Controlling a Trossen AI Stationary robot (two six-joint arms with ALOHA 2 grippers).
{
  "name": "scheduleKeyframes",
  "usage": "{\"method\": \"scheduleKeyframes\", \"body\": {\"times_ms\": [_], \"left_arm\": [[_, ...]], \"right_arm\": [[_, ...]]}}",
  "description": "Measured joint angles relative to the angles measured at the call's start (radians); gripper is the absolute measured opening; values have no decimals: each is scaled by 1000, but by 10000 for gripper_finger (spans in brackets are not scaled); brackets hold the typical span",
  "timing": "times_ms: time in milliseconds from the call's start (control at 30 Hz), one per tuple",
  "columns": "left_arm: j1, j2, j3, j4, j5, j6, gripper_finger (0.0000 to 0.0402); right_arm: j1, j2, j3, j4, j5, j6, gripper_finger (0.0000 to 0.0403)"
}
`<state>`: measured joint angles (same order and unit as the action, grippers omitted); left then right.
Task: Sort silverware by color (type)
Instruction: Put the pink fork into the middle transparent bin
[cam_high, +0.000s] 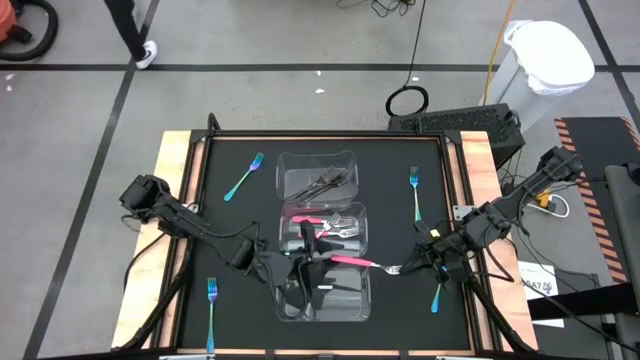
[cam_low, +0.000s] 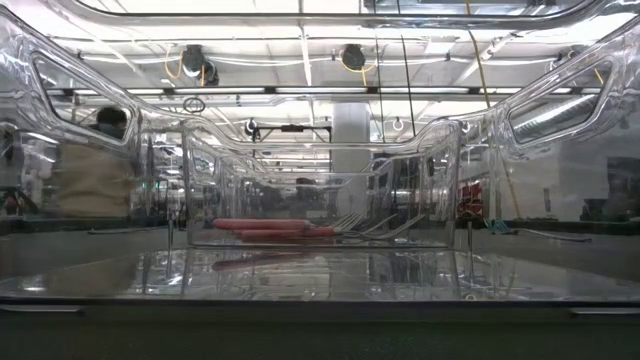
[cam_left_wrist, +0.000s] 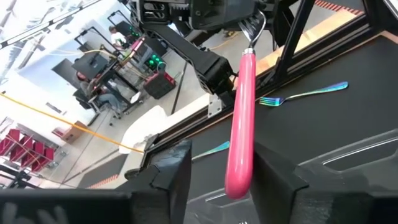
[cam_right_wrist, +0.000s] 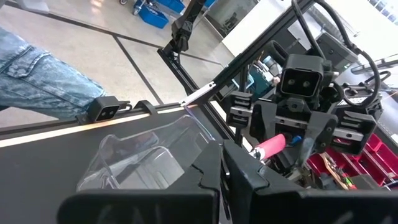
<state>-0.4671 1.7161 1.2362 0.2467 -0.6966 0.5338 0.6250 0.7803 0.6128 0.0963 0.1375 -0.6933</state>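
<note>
A pink-handled fork hangs level over the near clear container, with my right gripper shut on its metal end. My left gripper is open. Its two fingers stand on either side of the pink handle's free end, with a gap showing on at least one side. More pink forks lie in the middle container, and dark grey forks lie in the far container. Teal forks lie loose on the black mat. My right gripper pinches the fork's silver tine end between its two fingers. It comes in level from the table's right side, roughly in line with the fork. The fork is lifted clear and about level, its pink handle pointing toward the left gripper.
Another teal fork lies under my right arm near the mat's right edge. The three containers stand in a column at the mat's middle. A raised black frame borders the mat. A person's legs stand beyond the table.
</note>
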Motion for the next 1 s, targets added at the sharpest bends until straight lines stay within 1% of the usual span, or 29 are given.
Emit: {"method": "scheduleKeyframes", "body": {"times_ms": [133, 333, 367, 500, 567, 733, 833, 933, 1000], "left_arm": [[0, 0, 0, -1, 5, 0, 109], [-1, 0, 0, -10, 21, 8, 32], [-2, 0, 0, -10, 23, 11, 26], [-1, 0, 0, -9, 14, 12, 26], [-1, 0, 0, -9, 14, 9, 26], [1, 0, 0, -20, -7, 3, 26], [1, -1, 0, -57, -52, 3, 26], [1, -1, 0, -146, -124, -4, 26], [1, -1, 0, -203, -151, -5, 26]], "right_arm": [[0, 0, 0, 1, 2, 0, 2], [0, -1, 0, 4, 6, 0, 2], [0, -1, 0, 3, 6, 0, 2], [1, -2, 0, 0, 30, -2, 6], [1, -2, 0, -1, 58, -5, 19], [1, 1, 0, -14, 125, 13, 77], [1, 0, 0, -22, 175, 29, 114], [1, 0, 0, -33, 266, 42, 144], [1, -5, 0, -45, 342, 44, 159]]}}
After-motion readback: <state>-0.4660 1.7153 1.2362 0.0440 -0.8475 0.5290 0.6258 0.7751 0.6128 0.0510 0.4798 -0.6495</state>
